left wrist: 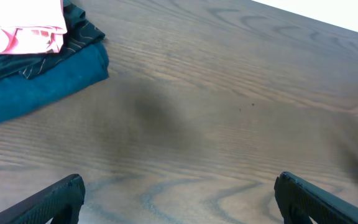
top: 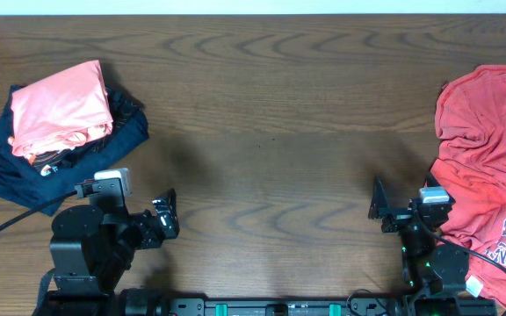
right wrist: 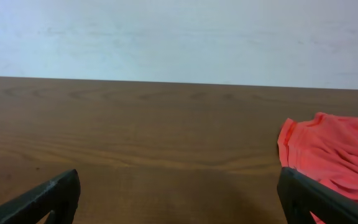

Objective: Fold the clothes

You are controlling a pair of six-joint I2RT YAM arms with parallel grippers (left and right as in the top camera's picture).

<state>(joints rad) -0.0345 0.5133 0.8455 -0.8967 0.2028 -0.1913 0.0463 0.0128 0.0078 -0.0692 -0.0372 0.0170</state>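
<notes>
The light salmon-pink T-shirt (top: 60, 110) lies folded on top of a folded navy T-shirt (top: 7, 167) at the table's left edge. Its corner also shows in the left wrist view (left wrist: 23, 28) at the top left. My left gripper (top: 167, 215) is open and empty, raised at the front left, right of that pile and apart from it; its fingers (left wrist: 179, 199) frame bare wood. My right gripper (top: 378, 206) is open and empty at the front right; its fingers (right wrist: 179, 196) also frame bare wood.
A darker red T-shirt with white print (top: 490, 167) lies spread and rumpled along the right edge, just right of my right arm; its edge shows in the right wrist view (right wrist: 334, 152). The brown wooden table (top: 271, 132) lies between the two piles.
</notes>
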